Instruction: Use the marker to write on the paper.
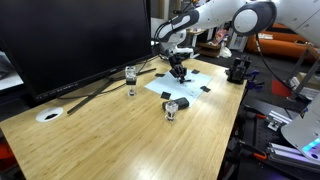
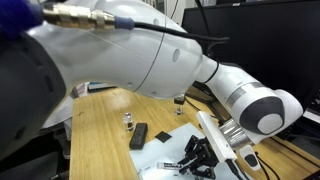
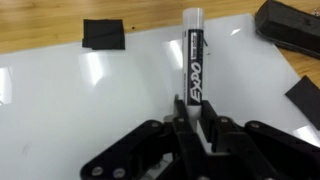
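The wooden table (image 1: 120, 140) carries a large black monitor (image 1: 70, 40) along one edge. The arm (image 1: 215, 15) reaches over the paper (image 1: 192, 88), which lies flat on the table near the monitor, with black pieces (image 3: 104, 34) at its edges. The gripper (image 3: 196, 108) hangs directly above the sheet — jaws drawn narrow, clamped on the marker (image 3: 194, 50). The marker points toward the paper — tip contact cannot be determined. A small white disc (image 1: 48, 115) lies well apart from the sheet.

White black-labelled marker (image 3: 194, 55) held between fingers (image 3: 214, 124), pale paper (image 3: 90, 100) beneath, black piece (image 3: 103, 34) at its edge
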Robot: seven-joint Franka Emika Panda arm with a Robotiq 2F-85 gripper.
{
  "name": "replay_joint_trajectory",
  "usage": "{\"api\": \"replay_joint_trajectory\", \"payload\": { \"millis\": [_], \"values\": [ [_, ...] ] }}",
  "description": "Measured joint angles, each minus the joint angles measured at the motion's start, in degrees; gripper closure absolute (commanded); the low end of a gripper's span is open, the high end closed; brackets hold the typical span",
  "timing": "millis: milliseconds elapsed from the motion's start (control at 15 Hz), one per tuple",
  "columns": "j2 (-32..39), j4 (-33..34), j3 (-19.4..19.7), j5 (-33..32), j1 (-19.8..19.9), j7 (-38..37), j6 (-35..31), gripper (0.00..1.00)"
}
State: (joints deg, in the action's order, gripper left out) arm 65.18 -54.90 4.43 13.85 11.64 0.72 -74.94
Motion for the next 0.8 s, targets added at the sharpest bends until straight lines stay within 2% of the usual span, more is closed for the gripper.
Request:
{"api": "replay_joint_trajectory", "payload": {
  "millis": [800],
  "values": [
    [0.73, 0.02, 0.01, 0.00, 0.71, -1.37, 3.36, 0.95]
  ]
}}
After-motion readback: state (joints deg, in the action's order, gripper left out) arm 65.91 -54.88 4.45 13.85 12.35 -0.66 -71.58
